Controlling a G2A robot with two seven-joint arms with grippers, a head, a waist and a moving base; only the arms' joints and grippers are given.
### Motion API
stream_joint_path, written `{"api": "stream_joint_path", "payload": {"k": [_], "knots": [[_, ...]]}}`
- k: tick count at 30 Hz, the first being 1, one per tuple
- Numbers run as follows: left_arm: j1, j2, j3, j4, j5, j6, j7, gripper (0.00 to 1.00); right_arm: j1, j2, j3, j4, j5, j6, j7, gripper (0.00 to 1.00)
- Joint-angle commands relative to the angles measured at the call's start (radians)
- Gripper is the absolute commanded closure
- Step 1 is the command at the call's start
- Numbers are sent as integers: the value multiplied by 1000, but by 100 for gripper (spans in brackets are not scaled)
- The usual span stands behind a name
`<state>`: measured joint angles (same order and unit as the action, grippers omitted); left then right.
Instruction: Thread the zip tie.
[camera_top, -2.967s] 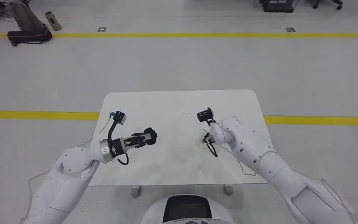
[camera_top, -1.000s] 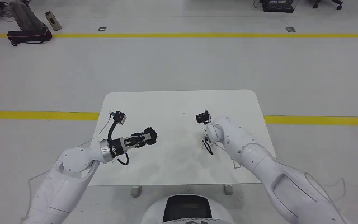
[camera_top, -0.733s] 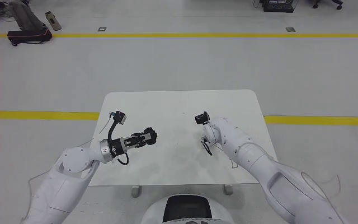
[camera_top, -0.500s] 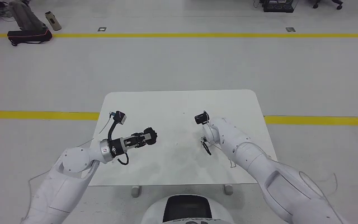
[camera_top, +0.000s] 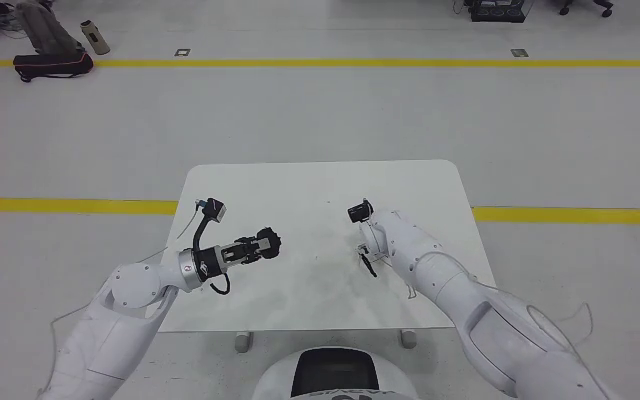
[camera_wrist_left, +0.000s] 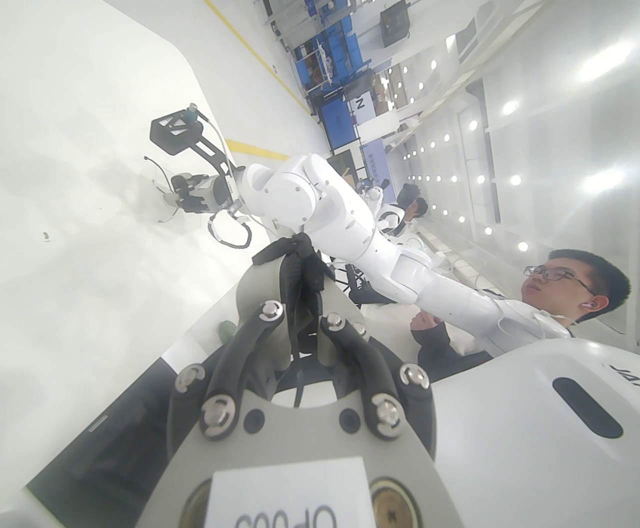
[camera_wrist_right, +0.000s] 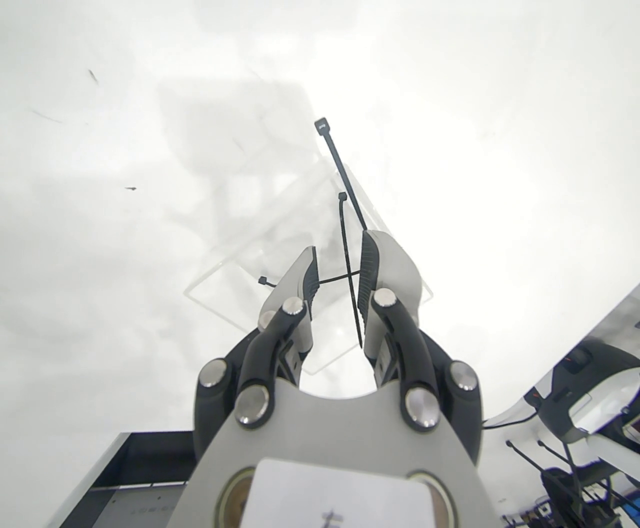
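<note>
Right tool (camera_wrist_right: 340, 245) shifted slightly inward, parted astride crossed zip ties (camera_wrist_right: 336, 161)

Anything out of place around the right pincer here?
Mildly: the zip ties on the clear sheet lie crossed over one another rather than side by side, beneath the open right pincer, so singling one out may be awkward. A few dark specks dot the table. Nothing looks damaged.

**Three cameras around one counter (camera_top: 320, 190)**

The top camera is looking steeply down from overhead, taking in the whole counter. The left wrist camera, close behind the left gripper (camera_wrist_left: 294, 270) at 8 o'clock, is facing across toward the right gripper (camera_wrist_left: 184, 192). The top view is sharing that stretch. The right wrist camera is pointing closely down at the counter near 4 o'clock.
</note>
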<state>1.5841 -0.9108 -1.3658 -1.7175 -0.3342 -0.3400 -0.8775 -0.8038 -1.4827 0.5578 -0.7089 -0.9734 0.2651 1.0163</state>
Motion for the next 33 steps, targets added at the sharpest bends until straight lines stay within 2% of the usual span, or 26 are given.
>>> {"api": "stream_joint_path", "payload": {"k": [1,7,9,12,20,30,33], "knots": [[0,0,0,0,0,0,0,100,3,-5,1,10,0,-2,-3,82],[0,0,0,0,0,0,0,100,9,-19,6,39,0,-13,-12,87],[0,0,0,0,0,0,0,100,11,-23,7,49,-7,-4,-14,85],[0,0,0,0,0,0,0,100,15,-28,6,55,-25,14,-9,76],[0,0,0,0,0,0,0,100,13,-43,7,70,-38,16,0,73],[0,0,0,0,0,0,0,100,16,-67,13,126,-38,17,-17,84],[0,0,0,0,0,0,0,100,20,-74,17,146,-35,15,-26,96]]}}
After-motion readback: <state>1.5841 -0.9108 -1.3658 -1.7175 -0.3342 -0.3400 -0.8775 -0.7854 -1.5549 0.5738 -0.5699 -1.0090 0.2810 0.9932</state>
